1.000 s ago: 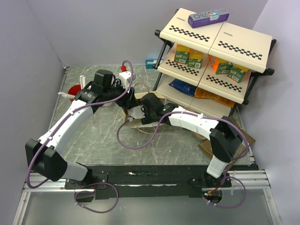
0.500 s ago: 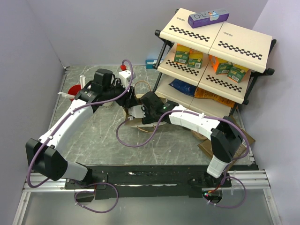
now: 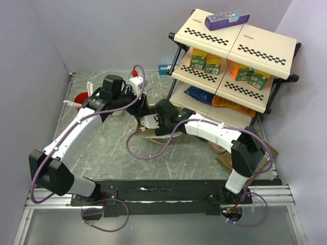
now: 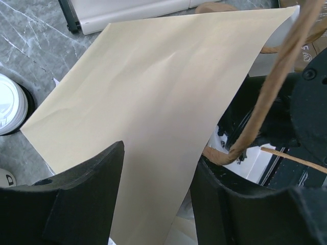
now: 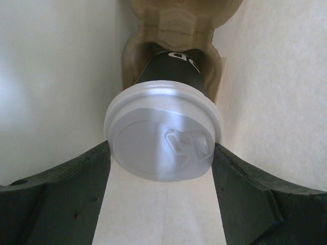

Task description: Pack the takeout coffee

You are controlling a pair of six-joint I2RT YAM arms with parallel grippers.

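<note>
Red cup (image 3: 80,98): far left on the table, well apart from the work.
Left gripper (image 4: 158,168): at the bag's mouth, fingers part-way apart, with the paper wall filling the gap. You cannot tell whether it pinches the wall or only props it.
Lidded cup (image 4: 7,104): white lid, standing on the table just beside the bag and outside it. It is not the one in hand.
Bag (image 4: 153,87): tan paper, lying between the two arms. Its twine handle (image 4: 276,87) loops across the left wrist view.
Right gripper (image 5: 161,153): reached inside the bag, fingers set wide against both sides of the white lid. You can read this as a grip on the coffee.
Coffee (image 5: 163,122): inside the bag, lid toward the wrist camera, dark body tilted, base nosing into the carrier's pocket.
Carrier (image 5: 173,20): moulded pulp, at the bag's far end, between pale inner walls.
Shelf (image 3: 235,46): far right, stocked with boxes, apart from the work.
Change: over the last second the right arm has shifted slightly, no deeper into the bag, while the left arm has hardly moved.
Meaning: seating looks nearly done. The cup is not yet square in its pocket, so expect it to tip if you release it while tilted.
</note>
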